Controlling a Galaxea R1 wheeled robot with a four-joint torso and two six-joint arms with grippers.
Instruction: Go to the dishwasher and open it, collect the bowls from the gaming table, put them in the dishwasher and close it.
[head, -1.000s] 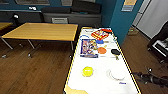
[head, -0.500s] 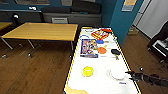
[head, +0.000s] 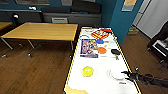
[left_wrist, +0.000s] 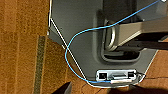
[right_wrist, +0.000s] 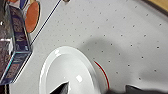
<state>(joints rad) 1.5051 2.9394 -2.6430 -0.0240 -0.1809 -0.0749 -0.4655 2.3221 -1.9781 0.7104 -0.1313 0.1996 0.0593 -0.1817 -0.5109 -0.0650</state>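
Right hand (head: 125, 74) lower right of frame, at white bowl (head: 116, 74) rim on white counter (head: 100, 80); grip state can't tell. Yellow bowl (head: 87, 71) lower center. Orange paddle (head: 102, 50) and game boxes (head: 88, 48) farther up. Wooden table (head: 42, 31) upper left.

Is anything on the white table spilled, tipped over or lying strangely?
Nothing looks spilled or tipped. The yellow bowl and white bowl sit upright on the white table; boxes and paddles lie flat further back.
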